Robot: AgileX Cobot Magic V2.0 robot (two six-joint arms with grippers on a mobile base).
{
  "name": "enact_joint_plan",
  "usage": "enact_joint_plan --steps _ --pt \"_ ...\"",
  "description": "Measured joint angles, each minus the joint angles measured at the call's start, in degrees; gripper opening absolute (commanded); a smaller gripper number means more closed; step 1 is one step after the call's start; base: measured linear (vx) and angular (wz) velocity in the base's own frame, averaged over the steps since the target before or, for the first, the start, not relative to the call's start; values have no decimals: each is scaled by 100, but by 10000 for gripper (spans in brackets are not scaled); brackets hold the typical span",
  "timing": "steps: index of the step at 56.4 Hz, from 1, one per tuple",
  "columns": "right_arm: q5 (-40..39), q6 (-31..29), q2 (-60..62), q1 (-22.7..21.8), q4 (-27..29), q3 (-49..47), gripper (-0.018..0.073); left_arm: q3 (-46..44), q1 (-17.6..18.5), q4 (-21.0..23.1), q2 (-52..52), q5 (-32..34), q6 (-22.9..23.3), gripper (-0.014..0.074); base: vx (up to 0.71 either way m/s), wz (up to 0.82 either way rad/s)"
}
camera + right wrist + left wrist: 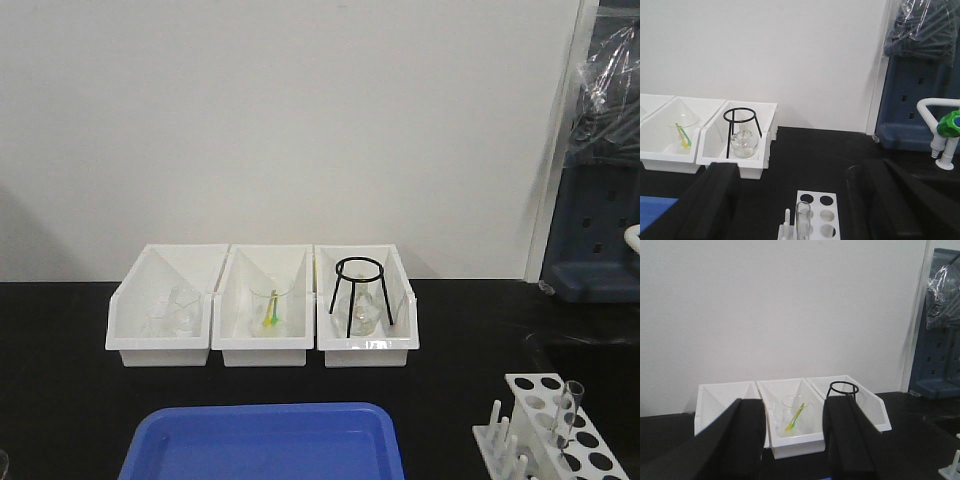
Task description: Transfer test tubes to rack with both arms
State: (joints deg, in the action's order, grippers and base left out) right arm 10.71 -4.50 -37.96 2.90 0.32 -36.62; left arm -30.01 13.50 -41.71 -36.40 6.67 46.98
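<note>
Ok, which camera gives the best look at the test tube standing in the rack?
The front-facing view: the test tube stands nearly whole in the white rack. The right wrist view shows only its open top, cut off at the frame's bottom. The left wrist view catches just a rack corner, no tube.

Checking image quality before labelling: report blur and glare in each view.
Front view: evenly lit, soft overall, the test tube in the rack faint. Left wrist view: gripper fingers blurred dark shapes. Right wrist view: fingers likewise blurred, flask reasonably sharp; no strong glare anywhere.
</note>
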Motion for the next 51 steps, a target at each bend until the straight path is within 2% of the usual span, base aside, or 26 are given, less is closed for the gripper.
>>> enact_joint_plan --steps 8,14,20,24,27,28,29,34,39,45,46,51 --pt "0 0 0 0 0 0 543 7 0 110 165 -282 -115 312 0 0" --pt "0 0 0 0 0 0 543 7 0 597 471 -698 -732 201 0 0" --pt "0 0 0 0 0 0 543 7 0 1589 774 -1175 -1907 71 0 0" --pt "0 0 0 0 0 0 543 7 0 2363 920 -1526 -2932 -7 0 0" --pt "0 0 0 0 0 0 543 7 0 2934 1020 -1780 -3802 -7 0 0" --pt "0 0 0 0 0 0 543 7 0 2998 1039 -1807 -3911 -7 0 0" --pt "0 0 0 0 0 0 543 7 0 3235 1069 -1907 -4331 -7 0 0" --pt "0 0 0 0 0 0 543 7 0 3772 1137 -2053 -5375 -6 0 0" --pt "0 0 0 0 0 0 543 21 0 4014 1197 -2078 -5664 -6 0 0" --pt "0 0 0 0 0 0 543 269 -139 4053 1475 -1835 -5467 -6 0 0" --pt "0 0 0 0 0 0 543 804 -499 4066 1872 -1403 -5136 -6 0 0" --pt "0 0 0 0 0 0 543 1383 -874 4077 2381 -1113 -4965 -6 0 0"
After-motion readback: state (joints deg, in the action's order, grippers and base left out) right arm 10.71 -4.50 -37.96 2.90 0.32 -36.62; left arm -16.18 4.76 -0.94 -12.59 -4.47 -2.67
